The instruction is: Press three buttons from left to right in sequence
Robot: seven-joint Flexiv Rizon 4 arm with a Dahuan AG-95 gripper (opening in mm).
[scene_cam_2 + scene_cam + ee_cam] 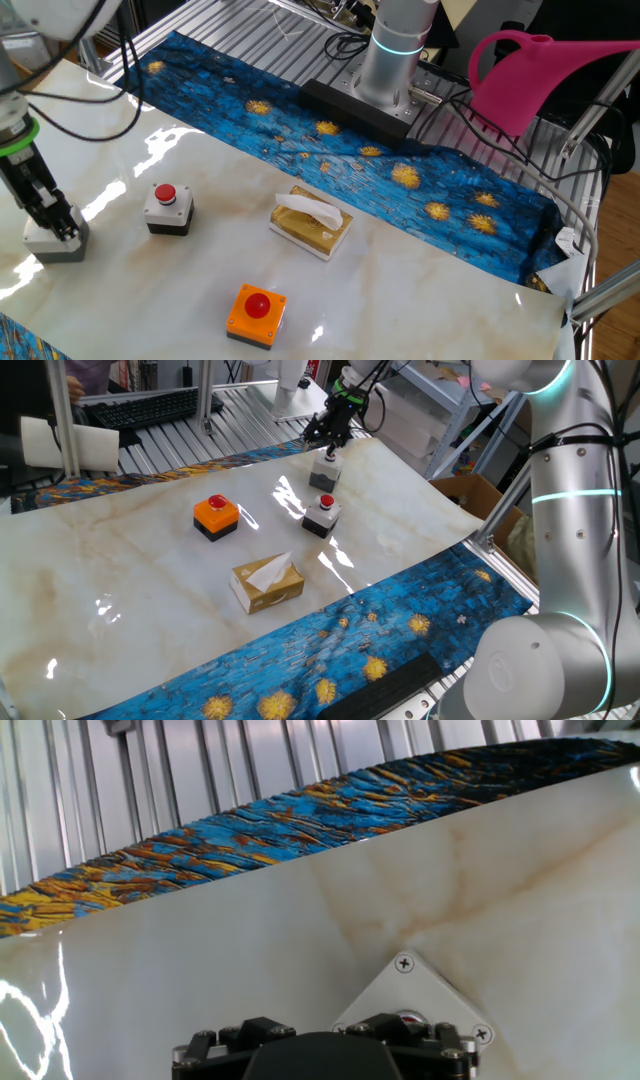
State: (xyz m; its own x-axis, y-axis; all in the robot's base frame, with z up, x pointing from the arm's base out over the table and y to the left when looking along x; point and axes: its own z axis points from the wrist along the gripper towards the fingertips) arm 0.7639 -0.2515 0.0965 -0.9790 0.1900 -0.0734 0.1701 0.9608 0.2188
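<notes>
Your far grey-white button box (324,471) sits at the back of the marble-patterned surface (150,580), near the blue starry cloth (330,650) edge, and the gripper (331,446) stands right on top of it, pointing steeply down. In the other fixed view the same box (55,243) shows only its pale base under the black fingers. In the hand view you see one corner of its grey lid (415,995) with screws and a sliver of the cap just past the gripper body, so the box lies directly beneath the jaws. You cannot see a gap at the tips in any view, but the jaws stand wide apart.

The second grey-white button (322,512), red cap showing, sits nearer, well clear of the gripper. The orange-topped button (215,515) lies further to the left in one fixed view. A tan tissue box (267,582) rests in front of both.
</notes>
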